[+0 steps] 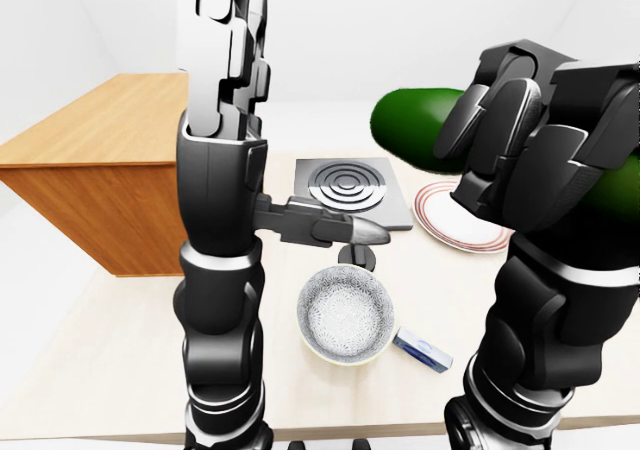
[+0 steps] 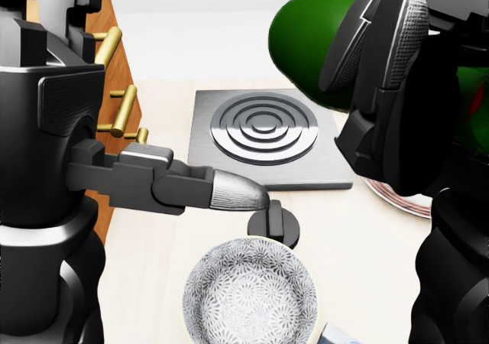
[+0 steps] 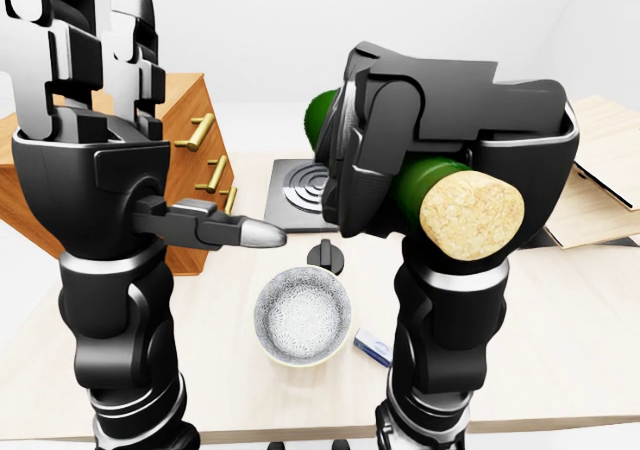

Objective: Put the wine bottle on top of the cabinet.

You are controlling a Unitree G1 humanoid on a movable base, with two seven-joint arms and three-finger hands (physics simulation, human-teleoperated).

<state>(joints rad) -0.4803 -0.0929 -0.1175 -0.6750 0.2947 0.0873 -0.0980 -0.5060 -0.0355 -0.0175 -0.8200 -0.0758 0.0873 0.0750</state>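
Note:
The green wine bottle [image 2: 309,46] lies roughly level in the air, high at the right of the head view. My right hand [image 1: 520,150] is shut round its body, and the cork end [image 3: 472,216] points toward the camera in the right-eye view. The wooden cabinet [image 1: 110,135] with brass drawer handles [image 2: 114,42] stands at the left, its flat top bare. My left hand [image 1: 240,120] is raised between me and the cabinet, open, fingers pointing up and the thumb [image 2: 229,191] sticking out to the right. It hides much of the cabinet in the head view.
On the pale table lie a steel hob plate with rings [image 2: 263,134], a black knob [image 2: 275,223], a patterned bowl [image 2: 248,294], a red-rimmed plate [image 1: 455,225] and a small blue-white box [image 1: 422,350]. Flat boards [image 3: 600,195] lie at the far right.

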